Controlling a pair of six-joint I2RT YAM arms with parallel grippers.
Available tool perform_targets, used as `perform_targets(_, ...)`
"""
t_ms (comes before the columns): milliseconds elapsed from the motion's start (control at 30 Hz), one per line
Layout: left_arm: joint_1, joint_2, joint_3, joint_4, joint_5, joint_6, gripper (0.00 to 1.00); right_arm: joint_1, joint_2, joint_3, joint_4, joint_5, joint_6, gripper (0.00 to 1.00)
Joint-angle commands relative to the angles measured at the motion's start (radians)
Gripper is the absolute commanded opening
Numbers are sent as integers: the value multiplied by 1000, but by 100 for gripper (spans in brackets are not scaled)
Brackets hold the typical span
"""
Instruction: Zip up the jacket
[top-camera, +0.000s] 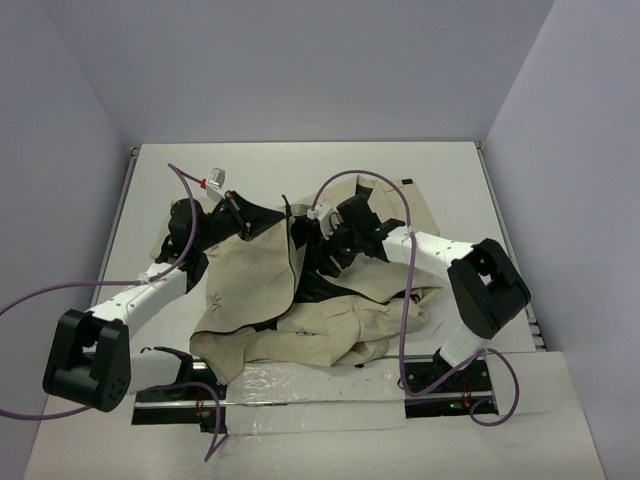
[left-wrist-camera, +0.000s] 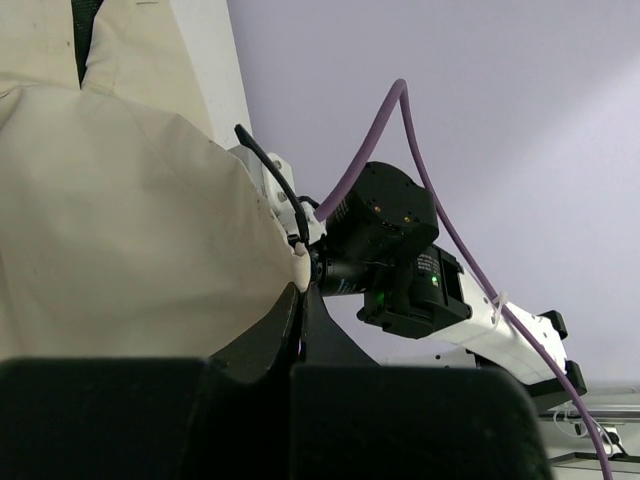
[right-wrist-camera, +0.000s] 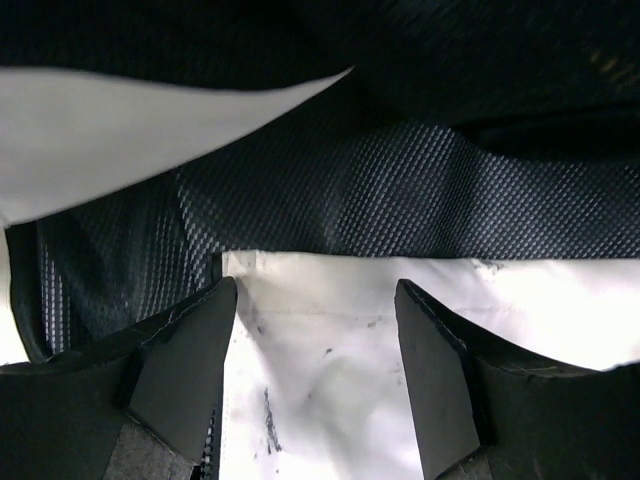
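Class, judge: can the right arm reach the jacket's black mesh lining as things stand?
Probably yes: the right gripper is open over the cream jacket, its black mesh lining uncovered just ahead.

Top camera looks down from behind; wrist cameras sit close against the jacket (top-camera: 250, 285).

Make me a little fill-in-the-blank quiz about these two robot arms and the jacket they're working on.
1. The jacket is cream outside, and its mesh lining is coloured ____.
2. The right pincer is ____, its two fingers apart above pale fabric.
3. The left pincer is pinching a fold of the ____.
4. The cables along both arms are coloured ____.
Missing words: black; open; jacket; purple.
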Motion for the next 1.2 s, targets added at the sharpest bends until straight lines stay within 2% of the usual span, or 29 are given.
perform_targets(0,5,-35,2,4,-20,23,0,-4,21,54,-25,-1,18,71)
perform_targets(267,5,-24,-3,21,-16,15,0,-4,59,66,-78,59,49,71)
perform_targets(467,5,-28,2,10,-17,19,0,-2,114,100,-111,84,70,66)
perform_targets(600,5,-32,2,5,-18,21,0,-4,117,105,-113,85,74,55)
perform_targets(633,5,-32,1,7,-19,21,0,-4,112,104,-107,83,79,44)
perform_targets(667,5,-32,1,7,-19,20,0,-4,111,102,-104,82,80,42)
perform_targets(733,5,-33,1,7,-19,19,0,-4,99,91,-86,80,96,30)
perform_targets(1000,5,-38,-2,-10,-18,29,0,-38,-27,47,-50,85,144,24)
perform_targets(1167,5,-28,-9,11,-15,21,0,-101,-142,8,-36,63,172,17)
